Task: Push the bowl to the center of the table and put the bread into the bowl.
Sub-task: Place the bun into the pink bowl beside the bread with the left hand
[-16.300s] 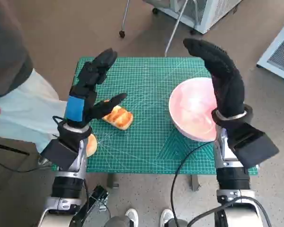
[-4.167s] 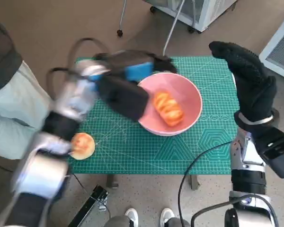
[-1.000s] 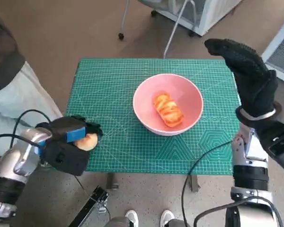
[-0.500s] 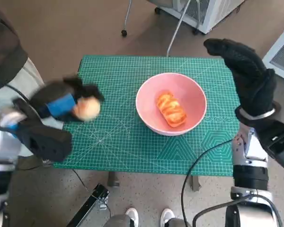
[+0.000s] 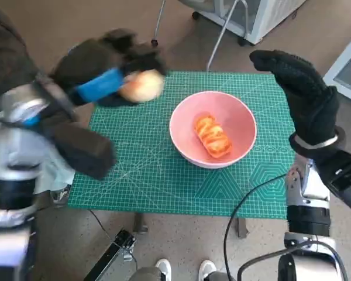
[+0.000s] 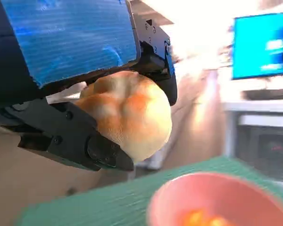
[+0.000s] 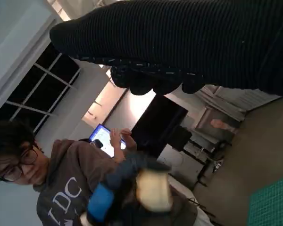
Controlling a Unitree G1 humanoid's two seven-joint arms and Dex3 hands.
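- My left robot hand (image 5: 108, 76) grips round bread roll (image 5: 141, 86), lifted beside the pink bowl (image 5: 213, 126) mid-worktop (image 5: 158, 170)
- Roll looks light, soft: cradle its sides, gently
- Right robot hand (image 5: 298, 93) released, raised

I see one bread (image 5: 213, 136) in the bowl (image 5: 241, 152) mid-table; the left hand (image 5: 108, 70) holds a roll (image 5: 141, 86) above the mat's (image 5: 146, 175) far-left corner.
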